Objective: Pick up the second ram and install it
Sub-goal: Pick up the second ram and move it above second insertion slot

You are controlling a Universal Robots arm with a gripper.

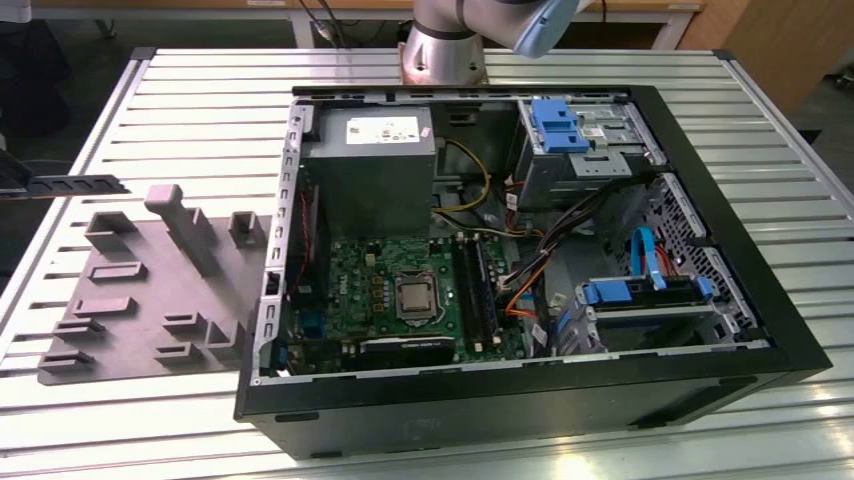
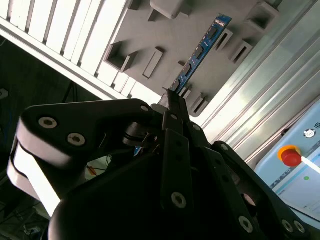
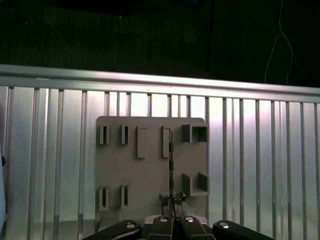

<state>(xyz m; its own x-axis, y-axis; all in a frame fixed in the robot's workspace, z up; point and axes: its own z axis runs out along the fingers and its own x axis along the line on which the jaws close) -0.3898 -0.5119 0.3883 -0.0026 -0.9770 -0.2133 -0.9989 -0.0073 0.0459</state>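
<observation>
The second ram (image 2: 200, 52) is a thin blue stick with dark chips, and my gripper (image 2: 172, 100) is shut on one end of it in the second wrist view. The stick hangs in the air over the grey moulded tray (image 2: 165, 30). In the first wrist view the second ram (image 3: 171, 160) shows edge-on, rising from the gripper (image 3: 172, 202) above the tray (image 3: 130, 175). In the exterior view the stick (image 1: 87, 185) juts in from the left edge, above and beyond the tray (image 1: 134, 300).
The open computer case (image 1: 534, 400) lies on the slatted metal table (image 1: 200, 110), with the green motherboard (image 1: 367, 290) and its dark memory slots (image 1: 477, 290) inside. Power supply (image 1: 367, 160), cables and blue drive brackets (image 1: 627, 295) crowd the case. The arm's base (image 1: 447, 45) stands behind.
</observation>
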